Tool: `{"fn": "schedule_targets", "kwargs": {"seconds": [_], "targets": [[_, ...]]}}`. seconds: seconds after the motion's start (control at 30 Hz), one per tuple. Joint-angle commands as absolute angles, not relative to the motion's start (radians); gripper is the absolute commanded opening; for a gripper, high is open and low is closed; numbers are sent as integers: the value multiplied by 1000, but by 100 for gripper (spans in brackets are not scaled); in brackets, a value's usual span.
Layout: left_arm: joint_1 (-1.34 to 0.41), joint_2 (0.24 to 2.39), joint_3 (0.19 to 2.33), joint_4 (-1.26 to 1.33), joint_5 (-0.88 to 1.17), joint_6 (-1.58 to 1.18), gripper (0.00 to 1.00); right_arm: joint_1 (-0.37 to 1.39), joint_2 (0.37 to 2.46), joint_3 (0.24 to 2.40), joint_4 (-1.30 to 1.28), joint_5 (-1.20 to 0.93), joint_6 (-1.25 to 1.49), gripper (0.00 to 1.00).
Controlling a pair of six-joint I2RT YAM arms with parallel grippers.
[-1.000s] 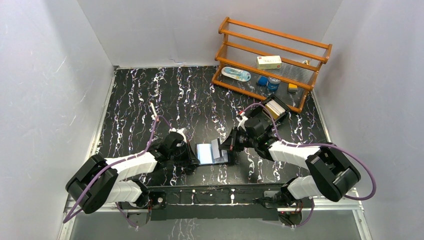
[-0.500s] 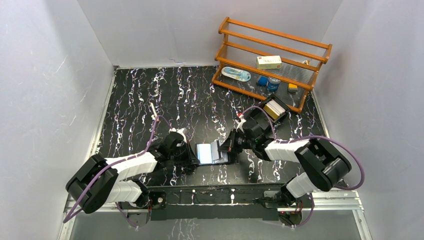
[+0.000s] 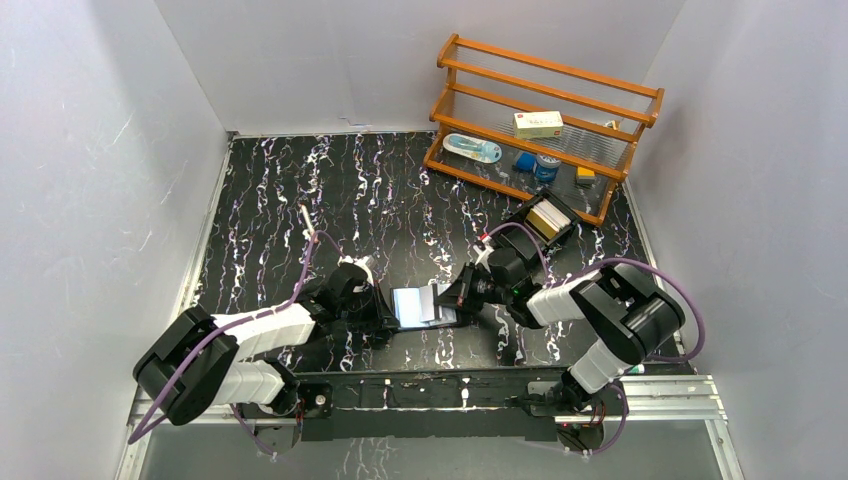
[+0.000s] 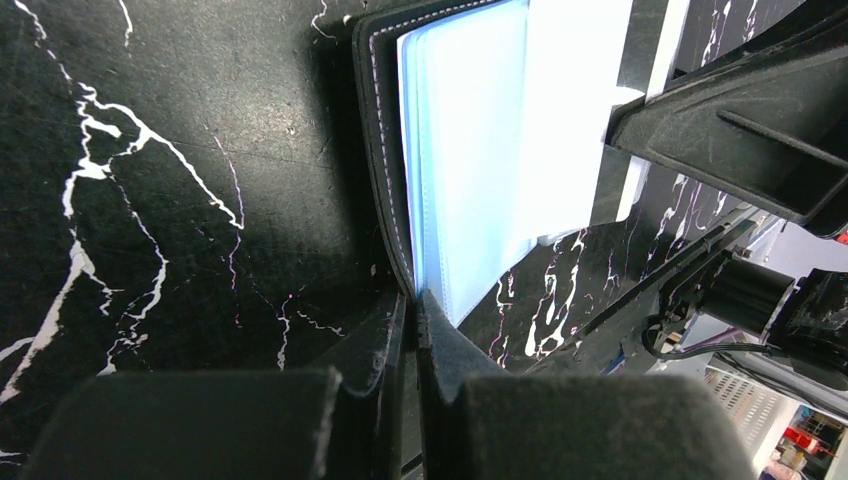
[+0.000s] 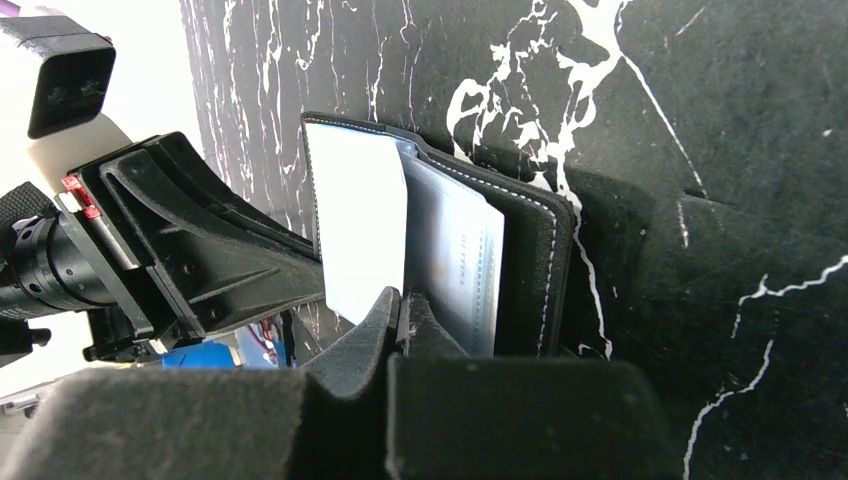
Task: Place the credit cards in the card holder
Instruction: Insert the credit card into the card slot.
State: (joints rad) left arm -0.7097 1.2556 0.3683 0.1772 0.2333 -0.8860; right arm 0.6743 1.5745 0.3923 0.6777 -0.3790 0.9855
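- Black leather-like card holder [image 3: 412, 306] lies open on the marbled worktop [image 3: 300, 190]. It sits near the front edge, between the two arms, with its silvery-blue pockets facing up.
- The left end effector [image 4: 415, 300] is clamped shut on the holder's left edge, pinning it down. That arm reaches in low from the left, forearm close to the worktop.
- The right end effector [image 5: 402, 300] is pinched tight on a white card [image 5: 355, 220], tilted over the pockets. Its arm is folded, wrist pointing left toward the holder.
- As I read it, the step in hand is feeding this card into a pocket. I can't tell whether its leading edge is inside yet.
- The next move calls for the right end effector to open and let go of the card, with the left grip steady.
- More cards [image 3: 547, 217] wait in the black box [image 3: 523, 213] far right, beside the wooden rack [image 3: 545, 75].
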Motion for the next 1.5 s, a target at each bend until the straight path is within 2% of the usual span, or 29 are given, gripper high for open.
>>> {"fn": "schedule_targets", "kwargs": {"seconds": [0.0, 0.33, 0.5, 0.73, 0.8, 0.9, 0.97, 1.2, 1.47], "targets": [[-711, 1276, 370, 163, 235, -865, 0, 678, 1613, 370, 763, -414, 1007, 0], [-712, 1289, 371, 171, 239, -869, 0, 679, 1625, 357, 766, -436, 1033, 0], [-712, 1284, 364, 170, 236, -874, 0, 678, 1587, 374, 641, -397, 990, 0], [-712, 1291, 366, 185, 244, -879, 0, 694, 1637, 451, 587, -434, 957, 0], [-712, 1293, 368, 187, 245, -880, 0, 712, 1632, 493, 512, -402, 933, 4], [-712, 1294, 372, 189, 249, -882, 0, 729, 1635, 553, 395, -356, 901, 18], [-712, 1293, 375, 188, 253, -882, 0, 729, 1630, 564, 350, -336, 890, 21], [-712, 1298, 373, 209, 257, -895, 0, 750, 1635, 666, 151, -243, 821, 20], [-712, 1296, 380, 211, 257, -890, 0, 808, 1656, 704, 155, -247, 822, 20]]}}
